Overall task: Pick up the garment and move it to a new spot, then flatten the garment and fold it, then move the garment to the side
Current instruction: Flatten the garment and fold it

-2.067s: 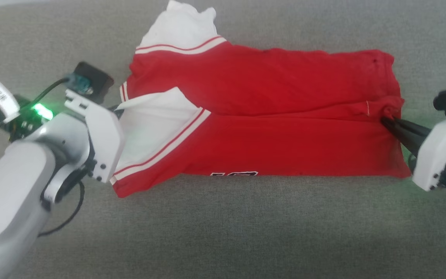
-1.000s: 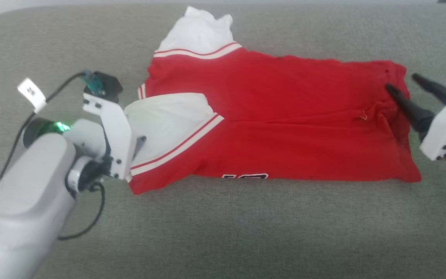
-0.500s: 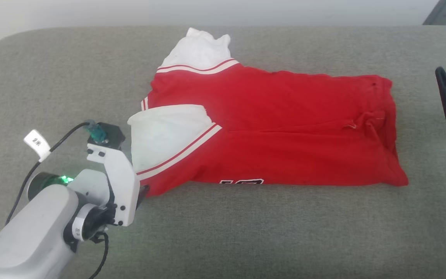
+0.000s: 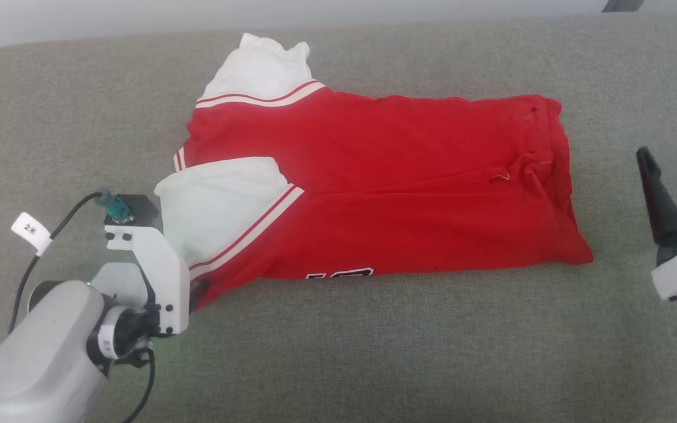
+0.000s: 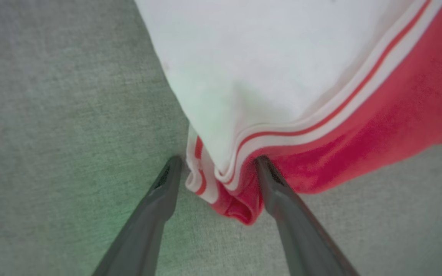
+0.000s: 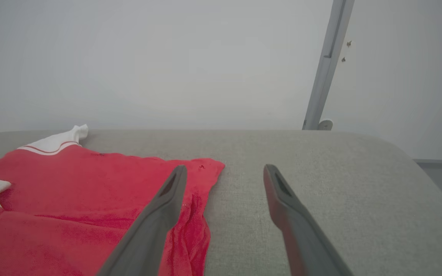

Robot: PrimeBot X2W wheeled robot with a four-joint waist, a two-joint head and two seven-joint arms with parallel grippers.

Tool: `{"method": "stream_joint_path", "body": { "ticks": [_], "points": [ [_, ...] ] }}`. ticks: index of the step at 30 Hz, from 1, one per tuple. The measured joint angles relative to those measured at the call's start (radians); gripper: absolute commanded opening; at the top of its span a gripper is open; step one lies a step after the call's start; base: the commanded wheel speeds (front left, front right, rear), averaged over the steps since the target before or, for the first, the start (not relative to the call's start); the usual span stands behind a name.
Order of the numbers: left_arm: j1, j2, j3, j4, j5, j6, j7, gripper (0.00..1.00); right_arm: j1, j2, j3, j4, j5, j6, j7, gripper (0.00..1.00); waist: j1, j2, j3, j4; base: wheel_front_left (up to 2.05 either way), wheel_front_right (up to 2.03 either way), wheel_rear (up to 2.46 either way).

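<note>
At the near left, the robot's pale left arm reaches in, with a black cable (image 4: pixel 50 235) carrying a white tag (image 4: pixel 32 232) looped beside its wrist. The left gripper (image 5: pixel 218 161) has its jaws spread. Its two dark fingers stand on either side of the near left corner of the red jersey T-shirt (image 4: pixel 403 176), where striped trim and red cloth bunch into a small fold. They are not pinching that fold.

The shirt lies across the middle of a grey upholstered cushion (image 4: pixel 374 352), folded lengthwise into a long band running left to right. One white sleeve (image 4: pixel 256 70) sticks out at the far left. A second white sleeve (image 4: pixel 221 200) with red-striped trim is folded over the near left part. A sliver of black, white-outlined print (image 4: pixel 338 273) peeks out along the near edge. The right end (image 4: pixel 526 170) is rumpled.

Just right of the shirt and apart from it, the right gripper (image 4: pixel 670 150) hovers over bare cushion, its jaws spread and holding nothing. In the right wrist view, a pale wall (image 6: pixel 167 57) and a slanted grey metal post (image 6: pixel 326 65) stand beyond the cushion's far edge.
</note>
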Motion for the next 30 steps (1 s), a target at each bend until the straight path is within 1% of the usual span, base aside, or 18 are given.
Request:
{"method": "stream_joint_path", "body": {
  "ticks": [1,2,7,13,17,21,24,26,28,30],
  "points": [
    [-0.006,-0.004,0.000,0.012,-0.005,-0.007,0.002,0.08,0.005,0.003,0.000,-0.003,0.002,0.000,0.017,1.00,0.0000,0.0000,0.004,-0.003,0.00,0.00,0.00],
    [-0.010,-0.004,0.001,0.023,-0.007,-0.013,0.002,0.00,0.012,0.002,0.006,-0.007,0.012,0.000,0.040,1.00,0.0000,0.0000,0.007,-0.005,0.00,0.00,0.00],
    [-0.036,-0.013,0.003,0.053,-0.006,-0.039,-0.024,0.00,0.039,-0.003,0.031,-0.010,0.077,0.000,0.164,1.00,0.0000,0.0000,0.020,-0.003,0.00,0.00,0.00],
    [-0.062,-0.029,-0.011,0.061,0.002,-0.063,-0.040,0.00,0.042,-0.010,0.053,0.034,0.150,0.000,0.336,1.00,0.0000,0.0000,0.033,0.027,0.00,0.00,0.00],
    [-0.079,-0.049,-0.021,0.064,0.005,-0.073,-0.047,0.00,0.021,-0.008,0.056,0.085,0.159,0.000,0.441,1.00,0.0000,0.0000,0.043,0.050,0.00,0.00,0.00],
    [-0.092,-0.063,-0.030,0.067,0.011,-0.081,-0.057,0.00,-0.018,-0.002,0.065,0.142,0.151,-0.001,0.515,1.00,0.0000,0.0000,0.054,0.071,0.00,0.00,0.00],
    [-0.098,-0.072,-0.032,0.071,0.011,-0.085,-0.066,0.00,-0.052,-0.011,0.085,0.185,0.130,-0.001,0.576,1.00,0.0000,0.0000,0.063,0.084,0.00,0.00,0.00],
    [-0.103,-0.078,-0.035,0.077,0.011,-0.090,-0.069,0.00,-0.073,-0.015,0.100,0.202,0.130,-0.001,0.624,0.01,0.0000,0.0000,0.066,0.090,0.00,0.00,0.00],
    [-0.105,-0.083,-0.036,0.082,0.011,-0.091,-0.075,0.00,-0.088,-0.030,0.120,0.208,0.123,-0.001,0.655,0.00,0.0000,0.0000,0.069,0.095,0.00,0.00,0.00],
    [-0.110,-0.086,-0.038,0.086,0.011,-0.095,-0.077,0.00,-0.093,-0.033,0.117,0.214,0.123,-0.001,0.662,0.00,0.0000,0.0000,0.069,0.100,0.00,0.00,0.00]
  ]
}}
